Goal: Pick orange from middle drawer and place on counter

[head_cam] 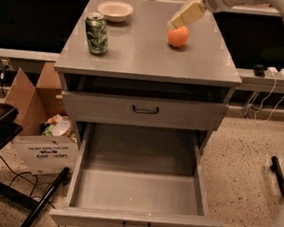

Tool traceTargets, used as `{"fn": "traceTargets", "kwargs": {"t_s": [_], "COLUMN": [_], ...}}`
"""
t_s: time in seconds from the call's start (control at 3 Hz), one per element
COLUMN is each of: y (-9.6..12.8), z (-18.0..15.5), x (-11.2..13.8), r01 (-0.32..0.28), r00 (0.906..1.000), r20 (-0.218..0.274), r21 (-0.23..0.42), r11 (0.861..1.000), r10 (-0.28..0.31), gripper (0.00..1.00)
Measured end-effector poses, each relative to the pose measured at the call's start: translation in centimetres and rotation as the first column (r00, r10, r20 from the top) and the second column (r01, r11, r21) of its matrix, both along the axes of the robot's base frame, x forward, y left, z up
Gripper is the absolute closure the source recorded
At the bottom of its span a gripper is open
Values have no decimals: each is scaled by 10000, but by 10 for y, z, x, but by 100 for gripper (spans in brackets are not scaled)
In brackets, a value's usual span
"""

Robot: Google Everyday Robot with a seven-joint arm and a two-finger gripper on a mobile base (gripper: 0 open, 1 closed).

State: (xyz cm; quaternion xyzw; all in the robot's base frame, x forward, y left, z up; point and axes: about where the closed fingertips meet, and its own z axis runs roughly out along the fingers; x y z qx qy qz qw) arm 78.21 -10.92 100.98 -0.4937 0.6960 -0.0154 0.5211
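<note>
The orange [178,37] rests on the table [137,55], the grey top of the drawer cabinet, toward its far right part. It is well apart from the soda can [96,33] and the cream bowl [115,10]. The middle drawer [139,190] stands pulled out below, without the fruit. The gripper [184,15] hangs tilted above the orange; whether it is parted or closed cannot be told, nor whether it touches the peel. Judgement: the fruit is light, firm, smooth-skinned and apt to roll. Any hold belongs across its widest girth, with moderate pressure.
</note>
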Motion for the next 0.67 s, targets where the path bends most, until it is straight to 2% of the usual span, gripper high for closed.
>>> {"fn": "traceTargets", "kwargs": {"t_s": [0.33, 0.67], "y": [-28, -57], "z": [48, 65], "x": [-56, -102], "r01": [657, 1873], "r00": [9920, 9713], "r20": [1084, 1630], "r21": [-53, -744], "r11": [9978, 9795], "r10": [-648, -1733], "gripper": [0, 0]}}
